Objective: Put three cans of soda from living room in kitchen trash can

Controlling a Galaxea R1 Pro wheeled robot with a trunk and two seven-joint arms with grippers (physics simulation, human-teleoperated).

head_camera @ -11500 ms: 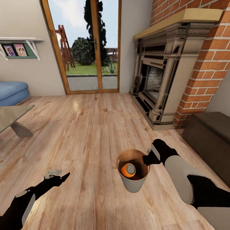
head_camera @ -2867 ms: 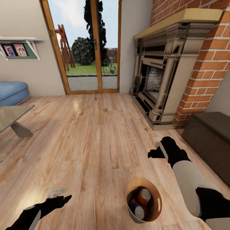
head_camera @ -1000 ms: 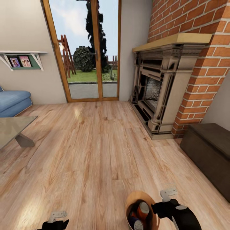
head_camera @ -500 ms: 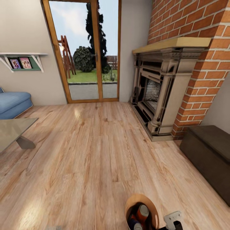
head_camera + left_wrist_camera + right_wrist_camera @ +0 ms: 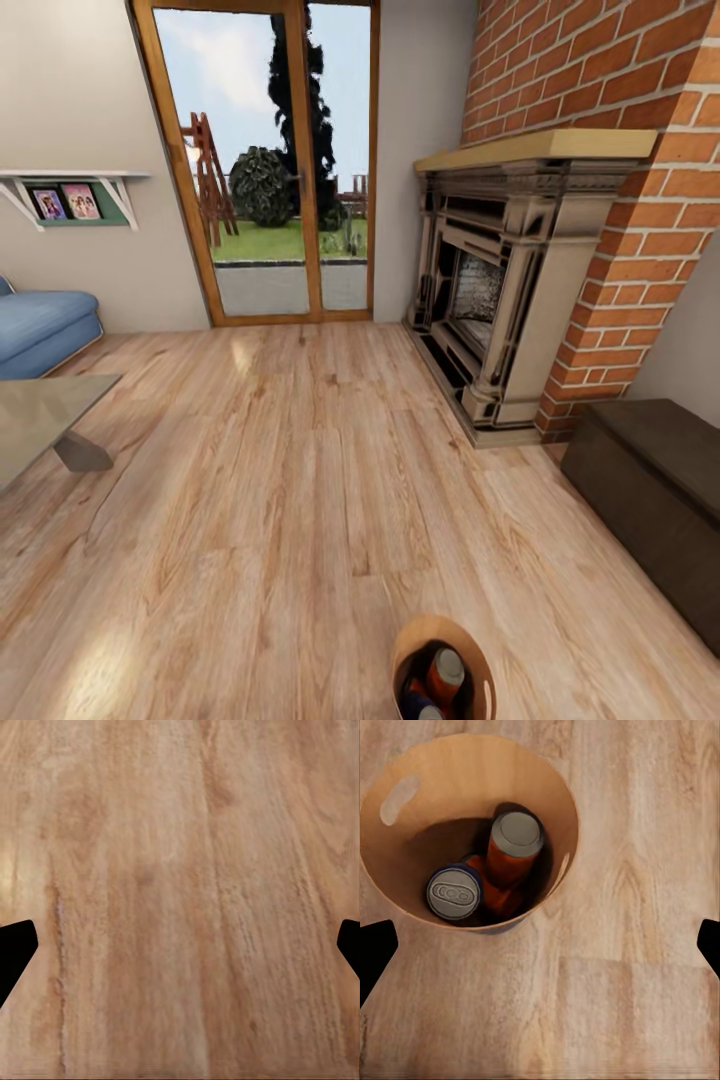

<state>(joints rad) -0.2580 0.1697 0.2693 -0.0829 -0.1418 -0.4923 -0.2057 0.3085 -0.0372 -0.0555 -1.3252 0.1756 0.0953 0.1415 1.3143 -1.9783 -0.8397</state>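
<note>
The tash can point(image 5: 481, 661), with its glossy brown inside, stands on the living room's wood floor at the bottom edge of the head view. Inside it an orange can of soda point(image 5: 446, 672) leans beside a dark blue one point(image 5: 415, 694). In the right wrist view the tash can point(image 5: 451, 786) holds an orange can of soda point(image 5: 514, 849), a blue-sided one point(image 5: 453, 893) and an orange part between them. My right gripper point(image 5: 540, 952) hangs open above the floor beside the bin. My left gripper point(image 5: 180, 952) is open over bare floorboards, its dark fingertips point(image 5: 15, 954) at the frame's edges.
A carved stone fireplace point(image 5: 500, 290) and brick chimney point(image 5: 640, 200) stand at the right, with a dark low chest point(image 5: 650, 480) beside them. A glass table point(image 5: 40, 420) and blue sofa point(image 5: 40, 325) are at the left. Glass doors point(image 5: 270, 170) lie ahead.
The head view has tilted upward, so the tash can sits lower in the picture. Both arms have dropped out of the head view. The cans lie in the bin as before.
</note>
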